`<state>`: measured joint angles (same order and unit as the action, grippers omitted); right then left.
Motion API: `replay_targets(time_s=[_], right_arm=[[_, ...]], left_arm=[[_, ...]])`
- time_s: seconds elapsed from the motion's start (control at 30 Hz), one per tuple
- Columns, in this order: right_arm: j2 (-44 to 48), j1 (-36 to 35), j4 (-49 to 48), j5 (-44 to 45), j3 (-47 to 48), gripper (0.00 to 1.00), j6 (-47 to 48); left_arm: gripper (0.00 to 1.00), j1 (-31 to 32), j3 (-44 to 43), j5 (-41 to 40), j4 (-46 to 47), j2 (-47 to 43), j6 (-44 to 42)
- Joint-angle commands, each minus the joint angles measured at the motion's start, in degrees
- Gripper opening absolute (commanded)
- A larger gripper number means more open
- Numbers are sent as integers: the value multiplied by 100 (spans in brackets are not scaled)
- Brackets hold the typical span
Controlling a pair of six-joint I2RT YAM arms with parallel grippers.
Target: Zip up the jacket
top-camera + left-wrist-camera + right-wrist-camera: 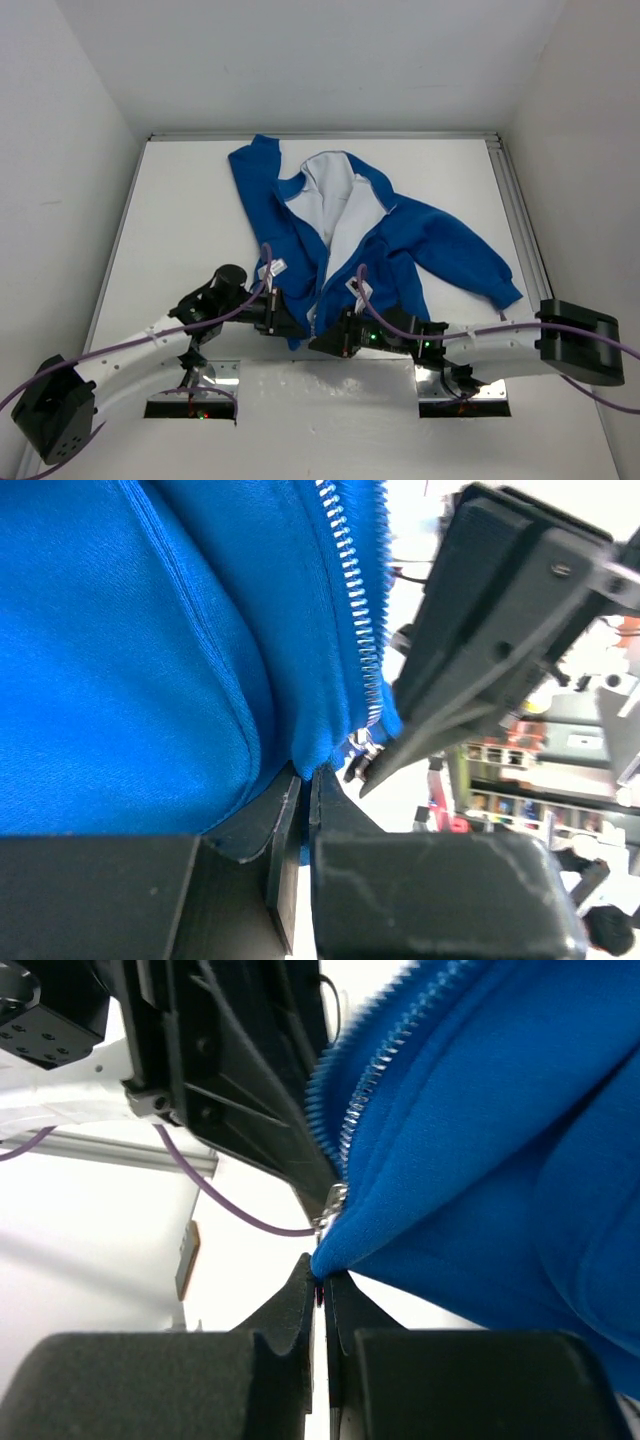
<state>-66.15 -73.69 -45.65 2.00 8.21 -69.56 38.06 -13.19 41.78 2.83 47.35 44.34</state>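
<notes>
The royal-blue jacket [375,235] lies on the white table, front open, white lining [335,200] showing. Its silver zipper teeth [352,590] run down to the bottom hem. My left gripper [288,322] is shut on the bottom corner of the jacket's left front panel [300,755]. My right gripper [328,341] is shut on the bottom corner of the right panel [335,1255]. The two grippers face each other closely at the hem. A small metal zipper piece [333,1203] shows just above the right gripper's tips, and another [362,742] beside the left gripper's.
White walls enclose the table on three sides. A metal rail [520,220] runs along the table's right edge. The jacket's right sleeve [470,262] stretches toward that rail. Purple cables [400,325] trail along both arms.
</notes>
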Motion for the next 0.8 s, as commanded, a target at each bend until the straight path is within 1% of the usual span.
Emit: replay_targets(time_s=[0.0, 0.07, 0.13, 0.2, 0.27, 0.3, 0.37, 0.4, 0.43, 0.47, 0.5, 0.53, 0.57, 0.63, 0.73, 0.77], right_arm=[[401, -49, 310, -437, 558, 0, -277], [549, -40, 573, -508, 804, 0, -321], [612, -31, 864, -534, 1138, 0, -243], [674, -23, 1205, -377, 1436, 0, -155], [674, 56, 1225, -218, 1526, 0, -242], [647, 144, 1016, -70, 1491, 0, -312], [586, 310, 1058, 203, 1508, 0, -330], [542, 512, 1041, 439, 1474, 0, -330], [524, 653, 1014, 442, 1438, 0, -391], [507, 793, 892, 328, 1386, 0, -496], [472, 960, 412, 249, 1246, 0, -767], [463, 1214, 208, 205, 1193, 0, -900], [463, 1312, -12, 152, 1166, 0, -1110], [436, 1541, -198, 352, 1209, 0, -1174], [392, 1630, 274, 756, 1586, 0, -736], [392, 1691, 641, 1176, 1831, 0, -343]], left_arm=[[0, 34, -105, -837, -1091, 11, -628], [0, 122, -175, -1154, -1276, 19, -689], [0, 332, -201, -1505, -1372, 28, -681], [0, 630, -210, -1777, -1408, 46, -637], [0, 798, -289, -2085, -1469, 98, -575], [0, 930, -315, -2217, -1478, 90, -567], [0, 1010, -290, -2236, -1426, 11, -549], [0, 1036, -228, -2149, -1330, -59, -505], [0, 1045, -219, -2130, -1338, -94, -496], [0, 1045, -219, -2130, -1364, -121, -496], [0, 1054, -236, -2130, -1416, -156, -548], [0, 1054, -245, -2174, -1547, -243, -566], [0, 1054, -237, -2218, -1610, -296, -575], [0, 1159, -210, -2341, -1619, -393, -540], [0, 1168, -254, -2227, -1540, -358, -558], [0, 1168, -280, -2192, -1583, -384, -593]])
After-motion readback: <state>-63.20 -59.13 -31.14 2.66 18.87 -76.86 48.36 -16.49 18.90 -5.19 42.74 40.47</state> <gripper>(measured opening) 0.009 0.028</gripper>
